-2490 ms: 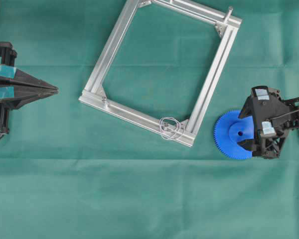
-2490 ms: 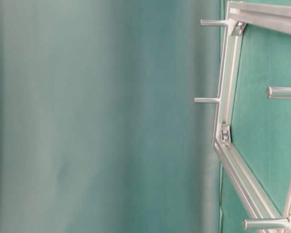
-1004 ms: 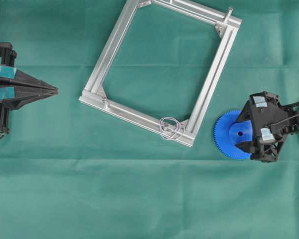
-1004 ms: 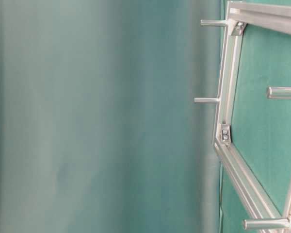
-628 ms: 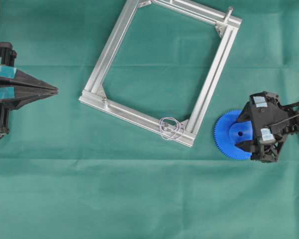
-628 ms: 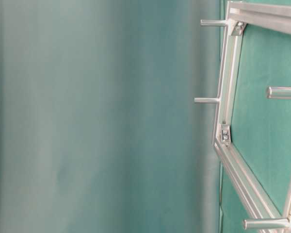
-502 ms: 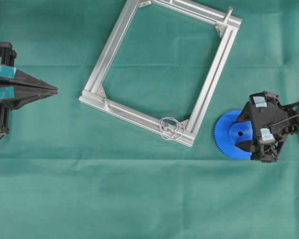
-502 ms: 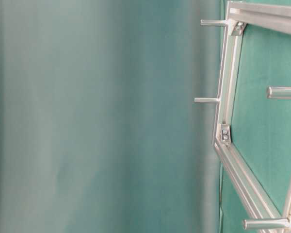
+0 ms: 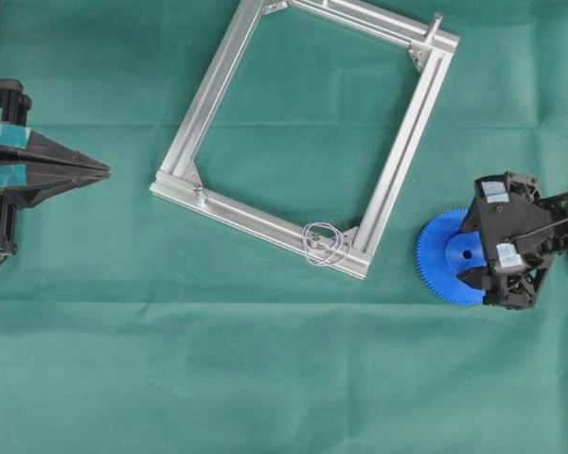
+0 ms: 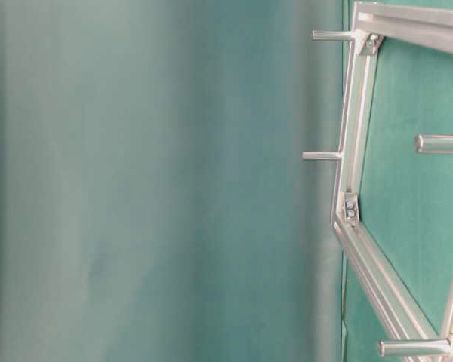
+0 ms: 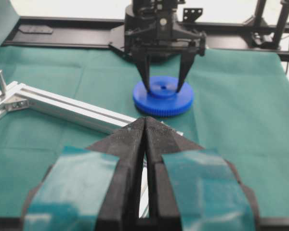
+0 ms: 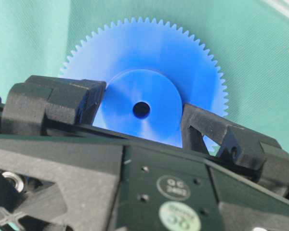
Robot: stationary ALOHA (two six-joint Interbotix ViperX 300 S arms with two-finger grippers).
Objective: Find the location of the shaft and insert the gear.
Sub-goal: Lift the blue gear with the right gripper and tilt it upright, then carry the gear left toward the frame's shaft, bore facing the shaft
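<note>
Right gripper [image 9: 466, 263]: I see its fingers clamped either side of the gear's raised hub.
Gear [image 9: 442, 260]: flat against the cloth [image 9: 265, 378], right of the frame [image 9: 398, 156], apart from it.
Shaft [image 9: 314, 237]: on the frame's near corner, wire loops round its base.
Left gripper [image 9: 104, 171]: fingers pressed together, holding nothing, far left.

left gripper [image 9: 104, 171] fingers pressed together, right gripper [image 9: 466, 255] clamped, pointing down
</note>
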